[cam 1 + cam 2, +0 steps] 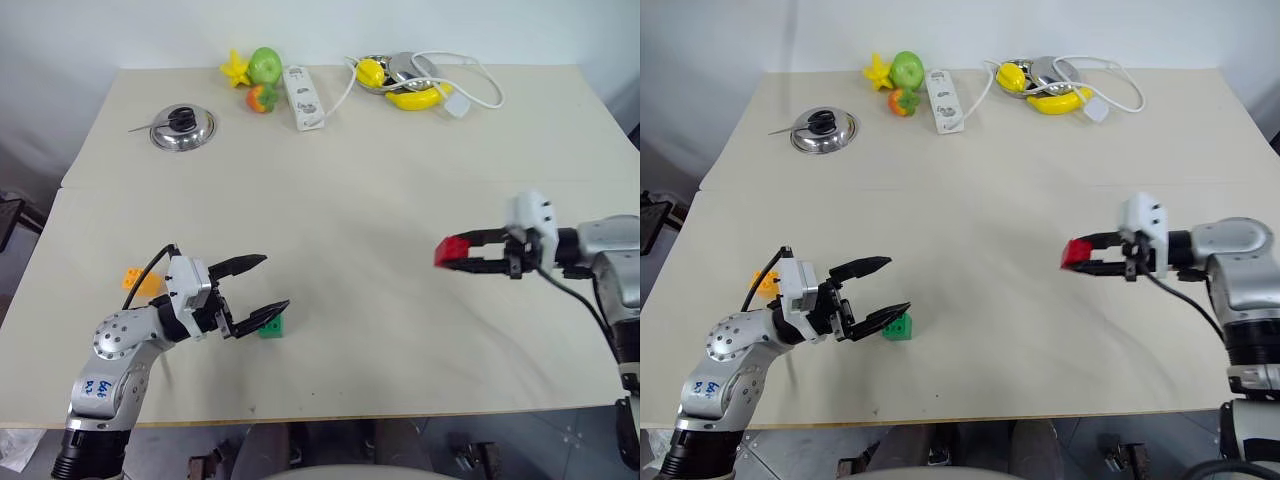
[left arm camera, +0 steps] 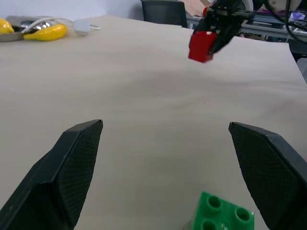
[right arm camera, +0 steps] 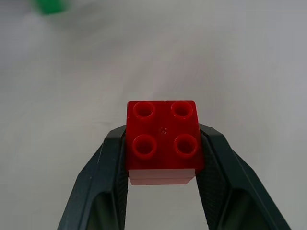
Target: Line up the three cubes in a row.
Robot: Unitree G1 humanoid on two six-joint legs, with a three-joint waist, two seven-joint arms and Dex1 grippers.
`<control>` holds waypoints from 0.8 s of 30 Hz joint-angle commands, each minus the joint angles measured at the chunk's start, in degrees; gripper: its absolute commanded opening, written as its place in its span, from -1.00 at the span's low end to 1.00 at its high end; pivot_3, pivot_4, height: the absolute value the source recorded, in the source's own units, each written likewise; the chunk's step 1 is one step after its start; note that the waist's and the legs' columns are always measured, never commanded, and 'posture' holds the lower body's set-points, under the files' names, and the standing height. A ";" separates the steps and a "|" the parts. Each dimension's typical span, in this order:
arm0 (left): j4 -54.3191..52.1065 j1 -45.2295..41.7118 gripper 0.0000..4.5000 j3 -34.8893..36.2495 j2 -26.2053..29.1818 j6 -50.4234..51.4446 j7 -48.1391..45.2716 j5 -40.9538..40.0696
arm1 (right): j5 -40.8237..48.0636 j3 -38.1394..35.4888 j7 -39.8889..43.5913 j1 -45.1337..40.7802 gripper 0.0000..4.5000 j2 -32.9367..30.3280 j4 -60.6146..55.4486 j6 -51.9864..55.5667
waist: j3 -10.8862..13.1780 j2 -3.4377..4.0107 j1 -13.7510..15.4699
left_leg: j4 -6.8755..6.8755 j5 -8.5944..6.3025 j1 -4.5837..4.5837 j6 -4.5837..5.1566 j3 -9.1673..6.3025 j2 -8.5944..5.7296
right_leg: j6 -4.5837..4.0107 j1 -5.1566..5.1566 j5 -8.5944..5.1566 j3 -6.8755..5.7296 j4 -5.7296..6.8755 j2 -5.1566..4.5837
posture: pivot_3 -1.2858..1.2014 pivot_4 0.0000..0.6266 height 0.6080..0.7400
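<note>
The right hand (image 1: 447, 253) pinches the red cube (image 3: 163, 140) between its two black fingers, one pressed against each side, studs facing the wrist camera. The cube hangs above the pale tabletop (image 1: 350, 180), clear of its surface, at the very tips of the fingers.

The left hand (image 1: 268, 284) is spread wide, its fingers well apart and gripping nothing. The green cube (image 1: 271, 327) sits on the tabletop right at the tip of the nearer finger; whether the two touch I cannot tell. In the left wrist view it lies low between the fingers, closer to one of them. The orange-yellow cube (image 1: 138, 283) rests on the tabletop behind that hand, beside the wrist and partly hidden by it.

The red cube is well apart from the other two, straight out ahead of the left hand's open fingers.

Far beyond both hands, a metal lid (image 1: 182, 128), toy fruits (image 1: 255, 77), a white power strip (image 1: 304, 97) and a banana (image 1: 418, 98) lie along the far edge.
</note>
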 commanded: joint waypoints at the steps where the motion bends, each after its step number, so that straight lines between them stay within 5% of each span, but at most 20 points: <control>1: -1.89 1.04 1.00 0.41 0.15 -0.32 -0.22 -0.51 | -2.21 3.63 4.75 -4.06 -0.34 1.55 4.58 -4.91 | 0.00 0.00 0.20 | 0.00 0.00 -0.01 0.00 -0.02 0.00 | 0.00 -0.01 0.00 -0.01 0.00 0.00 | 0.03 -0.52 1.00; 15: -2.78 3.19 1.00 4.10 1.48 -0.34 0.37 -0.98 | -2.40 12.34 5.19 -13.07 -0.34 4.07 27.32 -22.97 | 0.05 -0.08 -0.19 | 0.05 0.00 -0.06 0.00 -0.12 -0.01 | -0.01 0.05 0.00 -0.12 -0.02 -0.04 | 0.03 -0.52 1.00; 24: -2.31 6.82 1.00 9.86 2.65 -1.12 0.16 -1.71 | 0.94 5.03 5.19 -12.98 0.96 4.47 27.13 -26.47 | 0.05 -0.07 -1.09 | 0.03 0.00 -0.07 0.00 -0.14 0.02 | -0.02 0.02 -0.01 -0.12 0.00 -0.05 | 0.03 -0.52 1.00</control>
